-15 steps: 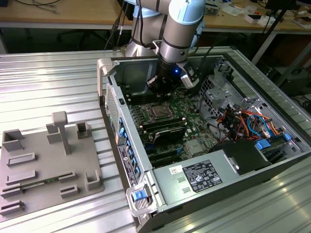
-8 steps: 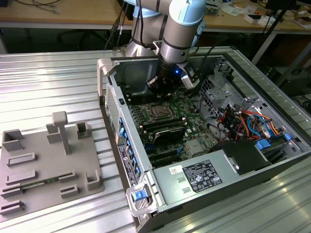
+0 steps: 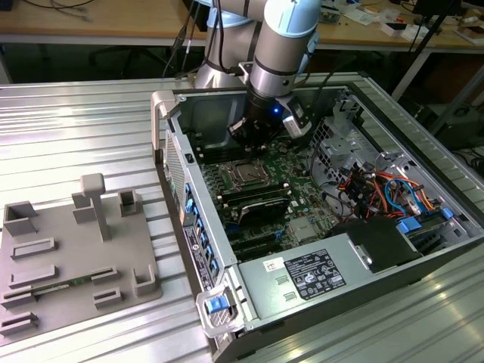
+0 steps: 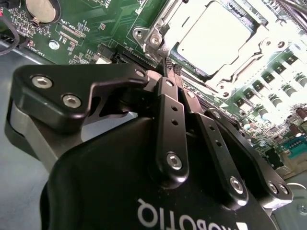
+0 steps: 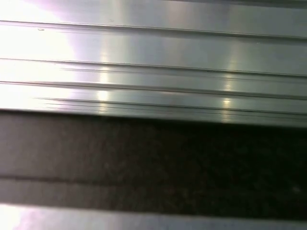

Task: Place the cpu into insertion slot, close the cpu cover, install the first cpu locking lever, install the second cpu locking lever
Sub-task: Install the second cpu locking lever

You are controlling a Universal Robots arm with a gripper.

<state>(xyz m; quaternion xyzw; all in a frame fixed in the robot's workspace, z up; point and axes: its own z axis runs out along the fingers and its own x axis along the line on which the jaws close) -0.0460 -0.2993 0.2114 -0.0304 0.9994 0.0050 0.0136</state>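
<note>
The cpu (image 4: 213, 40) lies silver face up in the insertion slot (image 3: 246, 175) on the green motherboard inside the open computer case. The cpu cover (image 4: 261, 45) is folded down flat around it, its silver frame bordering the chip. My gripper (image 4: 167, 71) is shut, with its two black fingers (image 4: 169, 112) pressed together and their tips right at a corner of the socket frame. I see nothing between the tips. In the exterior view the gripper (image 3: 249, 140) hangs just behind the socket, under the arm's wrist.
Long black memory slots (image 3: 257, 200) lie beside the socket. A power supply (image 3: 318, 272) and a bundle of cables (image 3: 378, 189) fill the case towards the exterior view's right. A grey fixture plate (image 3: 76, 257) sits on the ribbed aluminium table (image 5: 153, 52) at the left.
</note>
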